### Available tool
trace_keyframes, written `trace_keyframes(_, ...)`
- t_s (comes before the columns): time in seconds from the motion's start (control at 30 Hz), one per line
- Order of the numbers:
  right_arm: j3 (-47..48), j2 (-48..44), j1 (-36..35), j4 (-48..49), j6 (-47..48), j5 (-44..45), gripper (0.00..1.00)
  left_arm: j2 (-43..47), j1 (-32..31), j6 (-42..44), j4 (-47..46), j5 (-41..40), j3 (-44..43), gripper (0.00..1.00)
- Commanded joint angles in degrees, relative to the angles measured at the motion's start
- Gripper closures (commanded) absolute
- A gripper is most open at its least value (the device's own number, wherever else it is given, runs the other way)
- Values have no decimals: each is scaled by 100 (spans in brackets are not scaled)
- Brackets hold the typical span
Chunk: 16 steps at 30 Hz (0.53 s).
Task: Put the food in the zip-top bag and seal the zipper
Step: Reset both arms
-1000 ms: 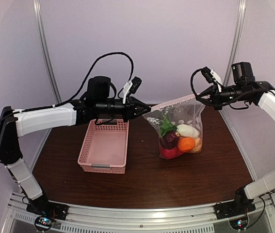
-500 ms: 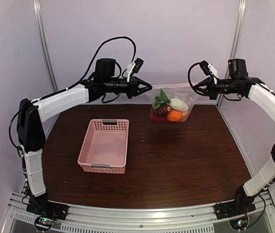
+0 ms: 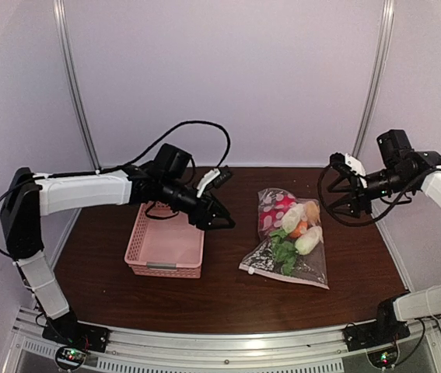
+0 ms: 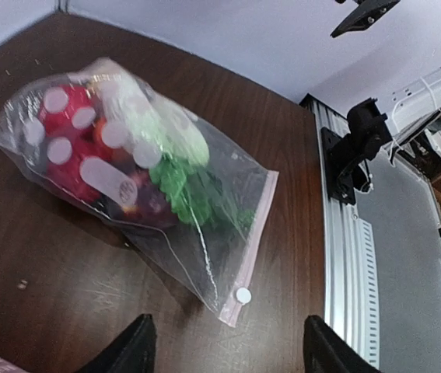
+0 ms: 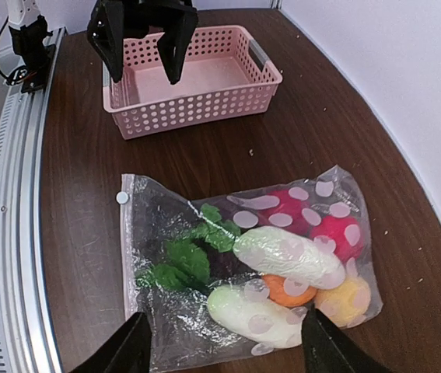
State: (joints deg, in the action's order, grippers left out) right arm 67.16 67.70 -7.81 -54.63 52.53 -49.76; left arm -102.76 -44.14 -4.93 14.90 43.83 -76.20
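Brown bench [image 3: 204,299]: our bag [image 3: 290,237] lies between left tool [image 3: 222,224] and right tool [image 3: 335,193], both released, zipper [image 5: 124,249] along its near edge.

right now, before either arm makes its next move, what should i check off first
1. All food inside the zip-top bag: ok. The white radish, red piece, orange piece and yellow piece show through the plastic, and the pink basket holds none.
2. Bag lying flat on the table, touched by neither gripper: ok.
3. Zipper sealed along its full length: cannot tell. The slider tab sits near one end, but the pictures do not show whether the strip is closed.
4. Left gripper open and empty: ok.
5. Right gripper open and empty: ok.
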Motion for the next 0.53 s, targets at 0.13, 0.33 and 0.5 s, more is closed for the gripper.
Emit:
trace_keyframes(0.13,845,-96,331,2208,-3741,1252,1,1378,304,437,159,-3119,-1020,20)
trace_keyframes(0.33,802,-7,360,3609,-5139,3334,0,1802,341,594,-297,-6155,-587,2)
trace_keyframes(0.5,425,-60,364,3797,-4966,3865,0,2249,366,266,-1042,-6498,328,2)
